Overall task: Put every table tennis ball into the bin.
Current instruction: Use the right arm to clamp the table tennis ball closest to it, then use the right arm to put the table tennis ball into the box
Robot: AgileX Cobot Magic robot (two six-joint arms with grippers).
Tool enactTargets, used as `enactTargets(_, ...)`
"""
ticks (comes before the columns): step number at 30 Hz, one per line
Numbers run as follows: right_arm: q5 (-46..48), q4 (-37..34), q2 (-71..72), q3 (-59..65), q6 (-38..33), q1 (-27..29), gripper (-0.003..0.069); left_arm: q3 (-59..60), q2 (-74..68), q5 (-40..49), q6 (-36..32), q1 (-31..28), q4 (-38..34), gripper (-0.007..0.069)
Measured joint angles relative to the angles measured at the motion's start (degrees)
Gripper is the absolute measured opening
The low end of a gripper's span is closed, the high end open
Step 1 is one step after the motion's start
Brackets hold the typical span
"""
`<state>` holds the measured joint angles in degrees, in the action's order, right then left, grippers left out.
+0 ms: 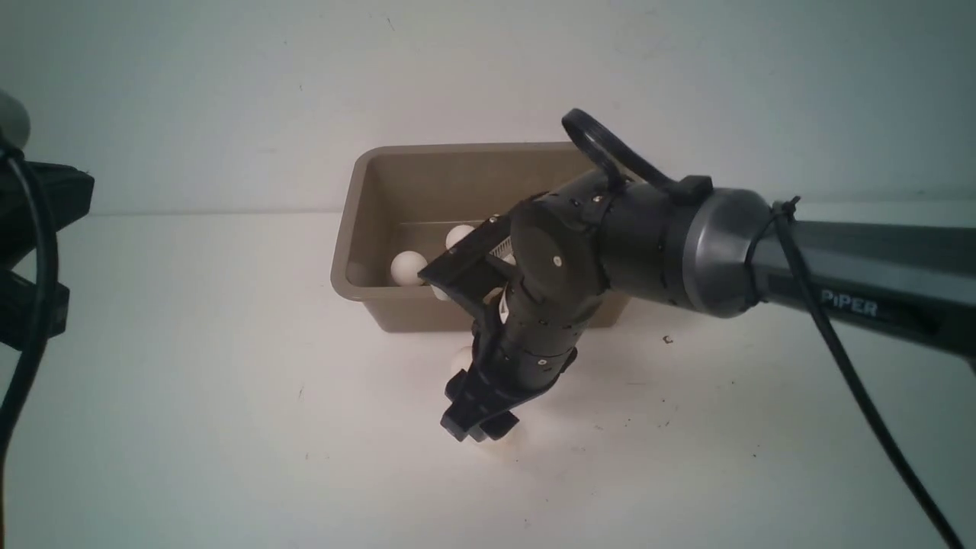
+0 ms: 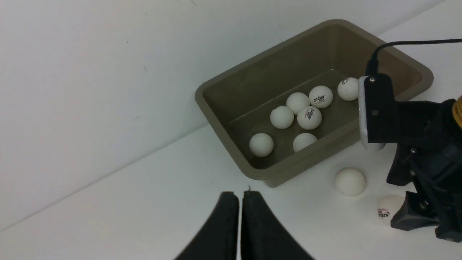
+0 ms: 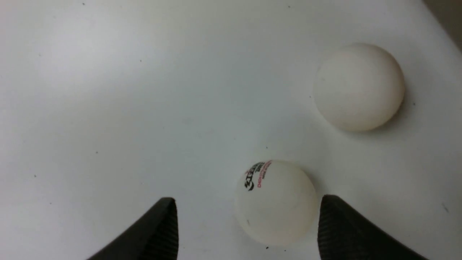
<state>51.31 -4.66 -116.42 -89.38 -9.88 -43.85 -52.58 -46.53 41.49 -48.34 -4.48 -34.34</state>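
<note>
Wide-open right gripper [image 3: 247, 200] is being held astride logo ball [image 3: 276, 202] mid-desk [image 1: 191, 381], open room around; plain ball [image 3: 359, 86] is lying before bin [image 2: 274, 76]. Seven balls [image 2: 309, 117] binned. Left gripper [image 2: 240, 216] shut, empty.

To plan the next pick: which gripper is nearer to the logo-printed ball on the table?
Right. The right gripper has the logo ball between its open fingers; the left gripper, shut, is clearly farther off.

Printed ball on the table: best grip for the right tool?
Grip the printed ball across its widest middle, straight down from above: it is a smooth sphere resting on the table, between the open fingers of the right tool, though off-centre. The plain ball lies apart, so probably no clash.
</note>
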Motion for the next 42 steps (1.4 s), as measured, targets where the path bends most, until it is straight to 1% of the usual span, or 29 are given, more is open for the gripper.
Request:
enactTargets(13,-1.0,1.5,-4.6,-0.2,0.1,0.0,0.0472,0.0,0.0,1.7,0.0,0.0,0.0,-0.0003)
enactTargets(19,-1.3,5.2,-7.4,-1.9,1.9,0.0,0.047,0.0,0.0,2.1,0.0,0.0,0.0,-0.0003)
enactTargets(21,-1.4,6.0,-8.0,-2.6,2.8,0.0,0.0452,0.0,0.0,2.3,0.0,0.0,0.0,-0.0003)
enactTargets(23,-1.4,6.4,-8.2,-2.9,3.5,0.0,0.042,0.0,0.0,2.4,0.0,0.0,0.0,-0.0003)
enactTargets(25,-1.1,6.6,-8.2,-3.5,4.0,0.0,0.036,0.0,0.0,2.9,0.0,0.0,0.0,-0.0003)
enactTargets(29,-0.4,6.6,-8.2,-4.4,4.0,0.0,0.0361,0.0,0.0,3.5,0.0,0.0,0.0,-0.0003)
enactTargets(32,2.9,5.4,-8.0,-6.0,1.4,-0.6,0.0362,0.0,0.0,3.5,0.0,0.0,0.0,-0.0003)
enactTargets(33,5.1,4.2,-7.4,-7.2,-0.3,-1.1,0.0362,0.0,0.0,3.5,0.0,0.0,0.1,-0.0003)
enactTargets(37,8.3,2.9,-3.1,-14.6,-3.2,-2.9,0.0362,0.0,-0.3,3.7,0.0,0.0,0.2,-0.0003)
enactTargets(39,7.9,4.1,-1.4,-18.8,-3.2,-2.9,0.0362,0.0,-0.7,3.7,0.0,0.0,0.2,-0.0003)
enactTargets(41,6.7,7.6,-0.4,-23.8,-2.0,-2.1,0.0362,0.0,-0.9,3.9,0.0,0.0,0.2,-0.0003)
enactTargets(42,6.6,8.0,-0.4,-24.3,-2.0,-2.0,0.0362,0.0,-0.9,3.9,0.0,0.0,0.2,-0.0003)
